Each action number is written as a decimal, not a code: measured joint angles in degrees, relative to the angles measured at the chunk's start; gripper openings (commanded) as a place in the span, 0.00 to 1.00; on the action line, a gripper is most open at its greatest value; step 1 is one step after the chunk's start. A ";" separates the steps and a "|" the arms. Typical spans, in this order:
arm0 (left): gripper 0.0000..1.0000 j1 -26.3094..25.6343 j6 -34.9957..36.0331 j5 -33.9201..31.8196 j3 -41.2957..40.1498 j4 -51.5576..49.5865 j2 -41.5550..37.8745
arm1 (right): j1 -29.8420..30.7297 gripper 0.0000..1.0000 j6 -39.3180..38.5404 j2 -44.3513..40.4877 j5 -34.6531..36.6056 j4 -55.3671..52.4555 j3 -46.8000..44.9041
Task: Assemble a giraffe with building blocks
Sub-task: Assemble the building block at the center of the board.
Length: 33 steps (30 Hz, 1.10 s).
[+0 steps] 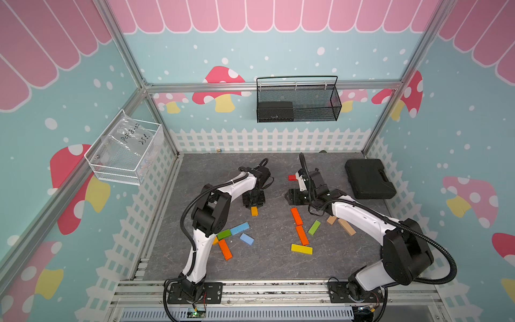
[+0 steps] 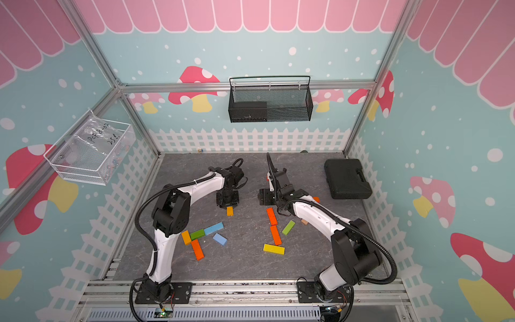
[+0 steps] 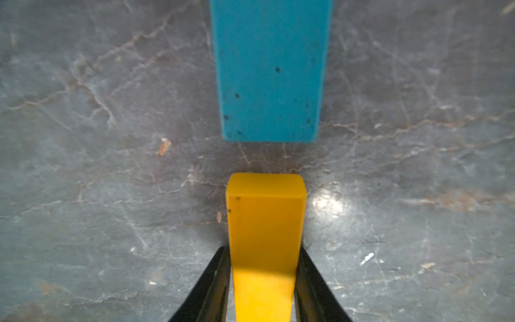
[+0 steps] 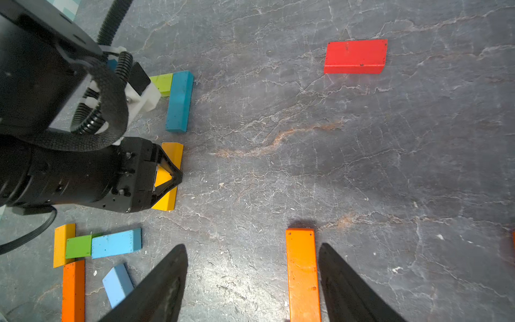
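My left gripper (image 1: 253, 202) (image 3: 263, 248) points down at a yellow-orange block (image 1: 254, 211) (image 3: 264, 217) lying on the table. Its jaws flank the block closely, and a thin sliver of table shows beside one finger. Just beyond the block's end lies a teal block (image 3: 270, 69) joined to a green one (image 4: 163, 83); the left arm hides both in the top views. My right gripper (image 1: 291, 196) (image 4: 250, 245) hovers open and empty over the table. An orange bar (image 1: 296, 216) (image 4: 302, 276) lies below it, close to one fingertip.
More blocks lie flat: a blue, green, orange and yellow cluster (image 1: 231, 237) by the left arm, plus a second orange bar (image 1: 302, 235), a green (image 1: 314, 227), a yellow (image 1: 301, 249), two tan (image 1: 347, 227) and a red (image 1: 292, 177). A black case (image 1: 369, 178) sits back right.
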 measured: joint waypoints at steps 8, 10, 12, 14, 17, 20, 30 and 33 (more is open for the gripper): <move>0.38 0.63 0.48 0.22 1.68 0.02 1.03 | 0.00 0.76 0.00 0.17 -0.28 0.02 0.00; 0.36 0.72 0.66 0.37 1.84 -0.02 1.14 | 0.00 0.76 0.02 0.17 -0.31 0.02 0.00; 0.35 0.81 0.85 0.44 1.95 -0.02 1.18 | 0.00 0.76 0.02 0.17 -0.33 0.02 0.00; 0.35 0.90 0.92 0.44 2.01 0.00 1.22 | 0.00 0.75 0.02 0.17 -0.33 0.02 0.00; 0.34 0.98 0.96 0.42 2.27 -0.11 1.38 | 0.00 0.76 0.04 0.17 -0.33 0.02 0.00; 0.34 1.20 1.14 0.39 3.19 -0.48 1.92 | 0.00 0.76 0.07 0.26 -0.39 0.04 0.00; 0.34 1.84 1.42 0.42 4.74 -1.09 2.86 | 0.00 0.76 0.22 0.76 -0.66 0.09 0.02; 0.34 1.84 1.55 0.42 4.96 -1.25 2.99 | 0.00 0.76 0.26 1.05 -0.79 0.09 0.02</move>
